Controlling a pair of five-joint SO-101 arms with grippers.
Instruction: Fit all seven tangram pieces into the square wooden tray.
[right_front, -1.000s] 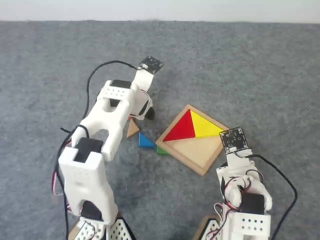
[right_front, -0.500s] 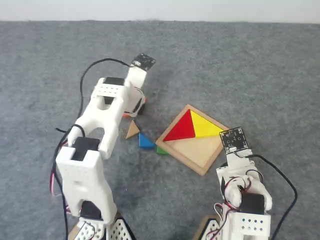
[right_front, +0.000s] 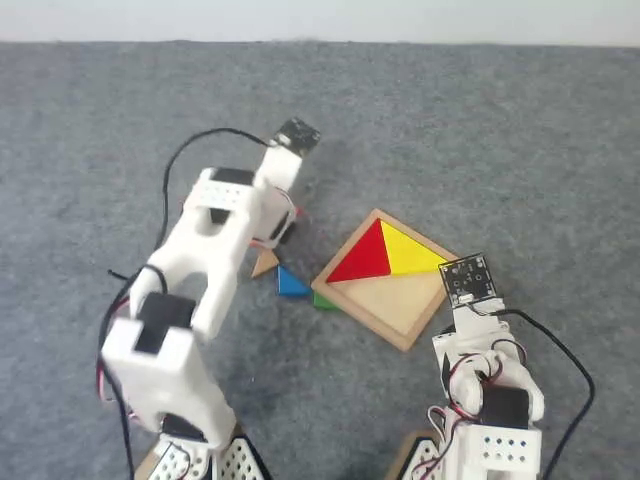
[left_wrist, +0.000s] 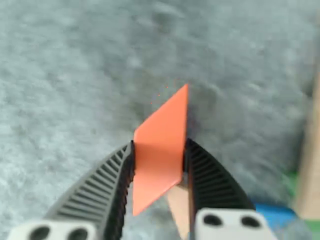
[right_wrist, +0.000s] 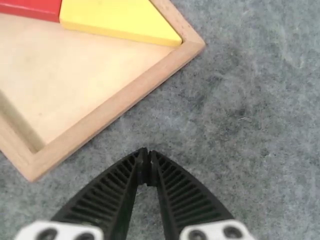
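- Left wrist view, holding: left pincer (left_wrist: 159, 146) clenched on two opposite side edges of an orange parallelogram tangram piece (left_wrist: 161, 135). The piece is held flat above the grey felt tabletop (left_wrist: 75, 75), outside the tray.
- Right wrist view, holding: right pincer (right_wrist: 146, 159) clenched on nothing, over the tabletop just outside the rim of the square wooden tray (right_wrist: 120, 107).
- Tray contents, high view: large red triangle (right_front: 362, 258) and large yellow triangle (right_front: 408, 252) seated side by side in the far half; the near half is bare wood.
- Loose stock by the tray corner nearest the left arm: small blue triangle (right_front: 291, 283), tan triangle (right_front: 264, 262), green piece (right_front: 324, 300).
- Hazard, as we judge it: the grip sits on one end of the parallelogram, so the piece may pivot or slip in transit. Lowered askew, it could catch the rim or land on the seated triangles. The tray seems to lie loose, and a nudge would shift it.
- Hazard: the right pincer sits close to the tray, so the arms could meet there.
- View differences: the left wrist view shows us the grip. In the high view the arm covers the grip and leaves an orange sliver, but that view gives us the whole layout. The right wrist view adds the rim's depth.
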